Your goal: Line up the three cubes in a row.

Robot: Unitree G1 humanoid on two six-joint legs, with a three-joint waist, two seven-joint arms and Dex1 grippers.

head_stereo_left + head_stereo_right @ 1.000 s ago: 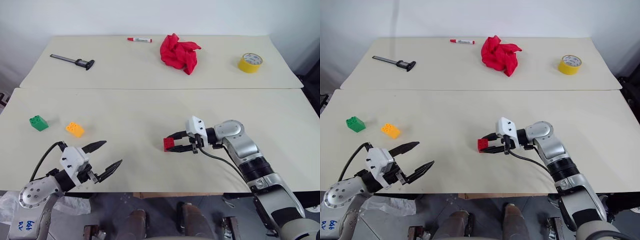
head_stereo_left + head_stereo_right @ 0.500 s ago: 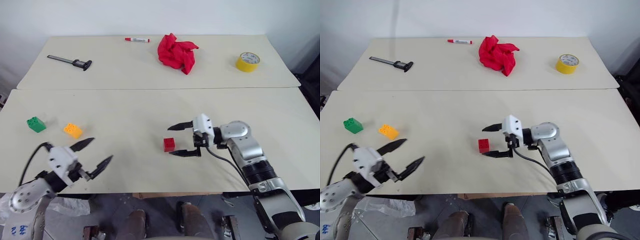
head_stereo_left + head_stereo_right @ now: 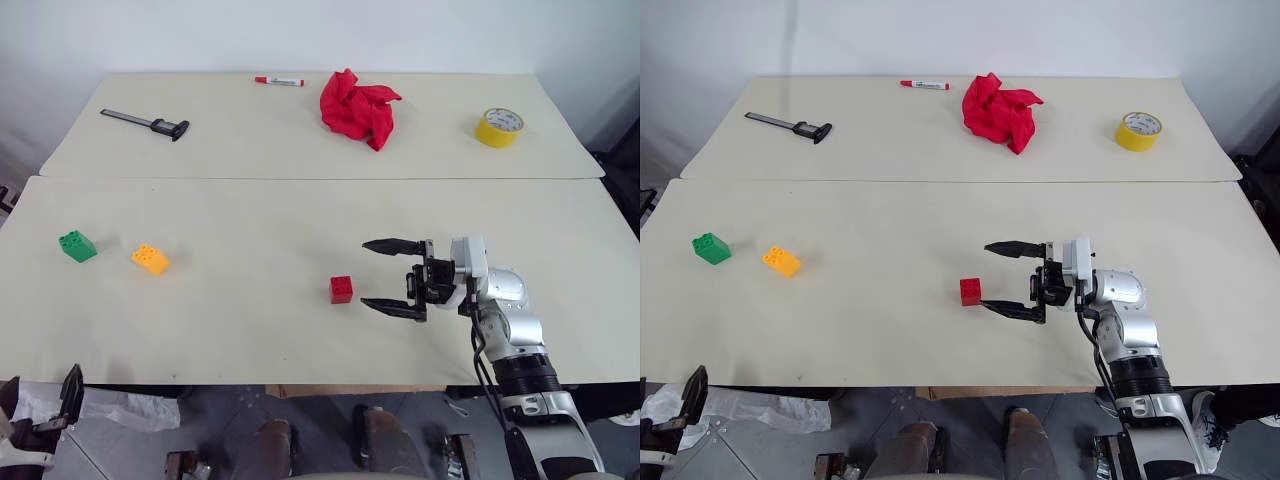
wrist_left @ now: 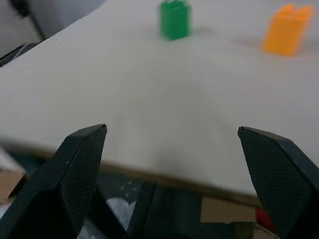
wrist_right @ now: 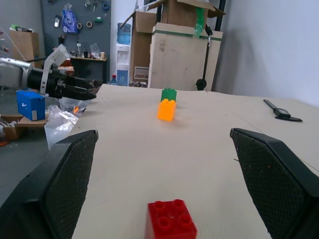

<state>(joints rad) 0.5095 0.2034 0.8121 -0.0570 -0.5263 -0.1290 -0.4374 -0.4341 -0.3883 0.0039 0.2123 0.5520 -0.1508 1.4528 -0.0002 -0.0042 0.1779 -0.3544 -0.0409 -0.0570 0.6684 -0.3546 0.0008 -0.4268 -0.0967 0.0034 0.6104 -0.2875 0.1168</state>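
Green cube [image 3: 77, 245] at left of frame, yellow-orange cube [image 3: 150, 259] just beside it; red cube [image 3: 341, 289] at lower centre of the surface [image 3: 250, 230], well apart; right hand [image 3: 392, 276] wide, empty, near it. Left hand [image 4: 174, 144] wide, empty. Studded plastic: judged light, rigid; grip flat sides.

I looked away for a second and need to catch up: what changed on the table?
The right tool let go of the small red studded plastic brick, opened and drew back. The left tool withdrew past the table's near edge. The green brick and yellow-orange brick stayed put.
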